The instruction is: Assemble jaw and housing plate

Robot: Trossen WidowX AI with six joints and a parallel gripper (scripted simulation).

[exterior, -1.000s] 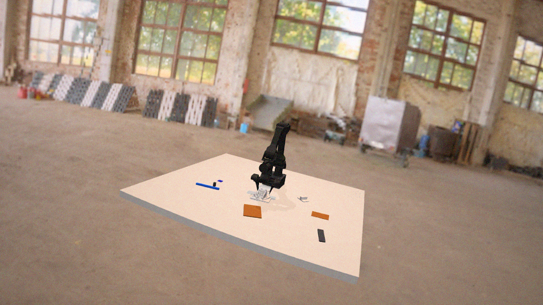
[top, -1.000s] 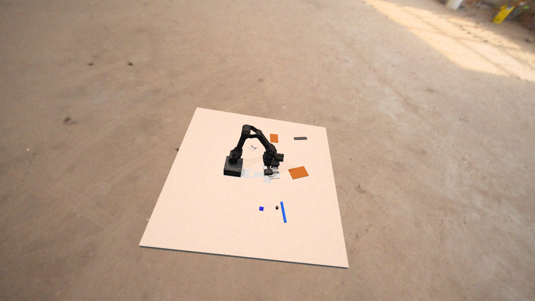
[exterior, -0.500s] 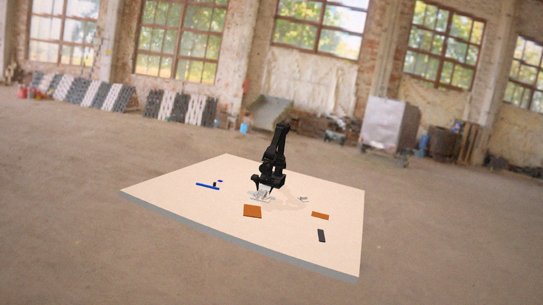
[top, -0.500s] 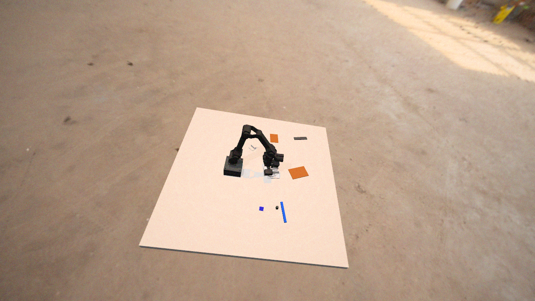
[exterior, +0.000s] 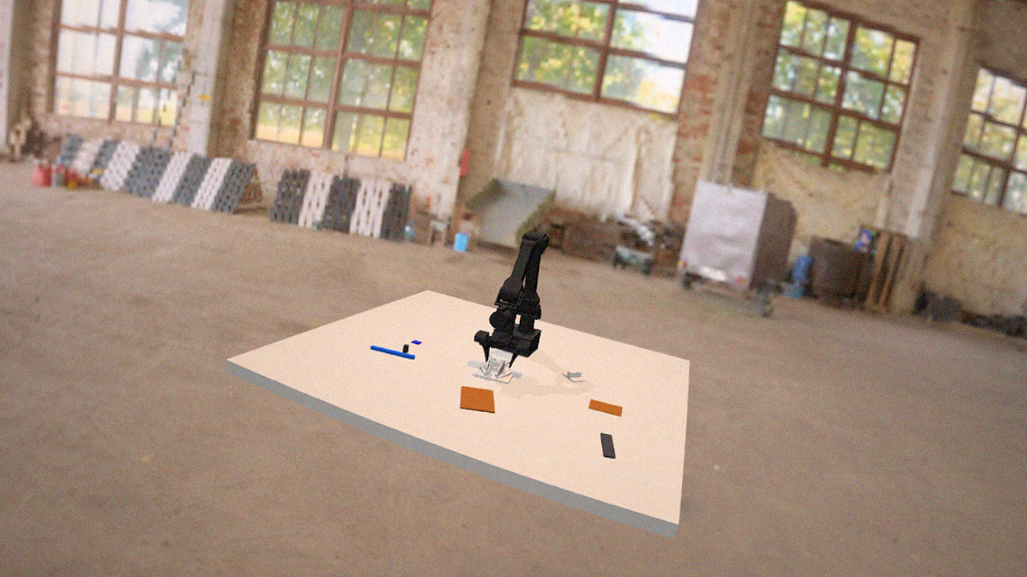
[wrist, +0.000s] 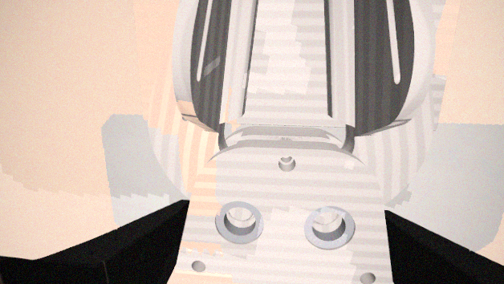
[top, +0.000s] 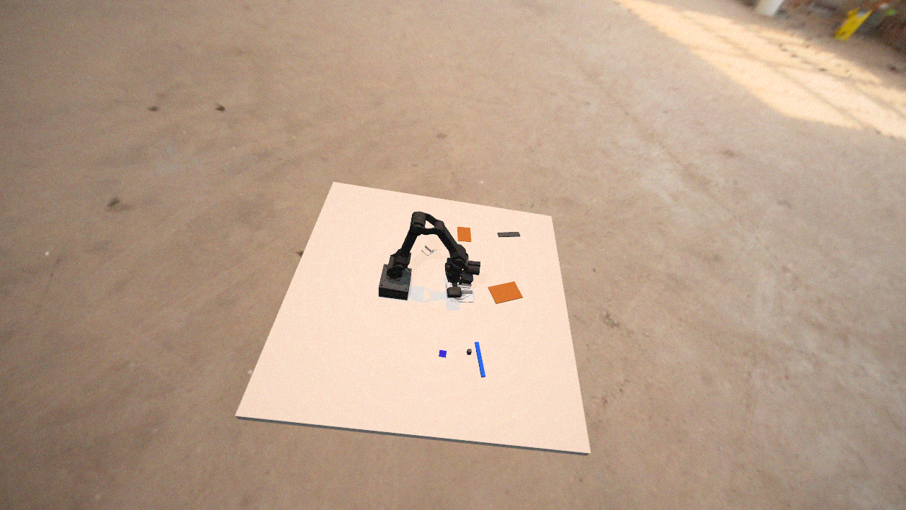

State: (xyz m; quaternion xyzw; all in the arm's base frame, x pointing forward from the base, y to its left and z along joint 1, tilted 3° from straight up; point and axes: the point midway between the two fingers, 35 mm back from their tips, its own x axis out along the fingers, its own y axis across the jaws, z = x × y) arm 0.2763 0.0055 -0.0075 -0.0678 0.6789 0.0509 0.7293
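Note:
My gripper (top: 461, 285) (exterior: 499, 359) (wrist: 281, 215) is shut on the white housing plate (wrist: 281, 186), one black finger at each side edge. The plate is low over the white base assembly. Two ringed holes, left (wrist: 221, 221) and right (wrist: 350, 228), show pale round shapes inside. Beyond the plate in the wrist view, the left jaw (wrist: 209, 92) and right jaw (wrist: 377, 92) stand about parallel with dark inner strips and a gap between them. The gear teeth and pins are hidden under the plate. I cannot tell whether the plate touches the stubs.
A large orange plate (top: 505, 292) (exterior: 477, 399), a smaller orange plate (top: 464, 233) (exterior: 605, 408), a dark bar (top: 508, 234) (exterior: 607, 445) and a small grey-white part (top: 428, 251) (exterior: 572, 376) lie around. A blue bar (top: 480, 359) (exterior: 393, 352), black cube (top: 469, 351) and blue square (top: 442, 354) lie farther off.

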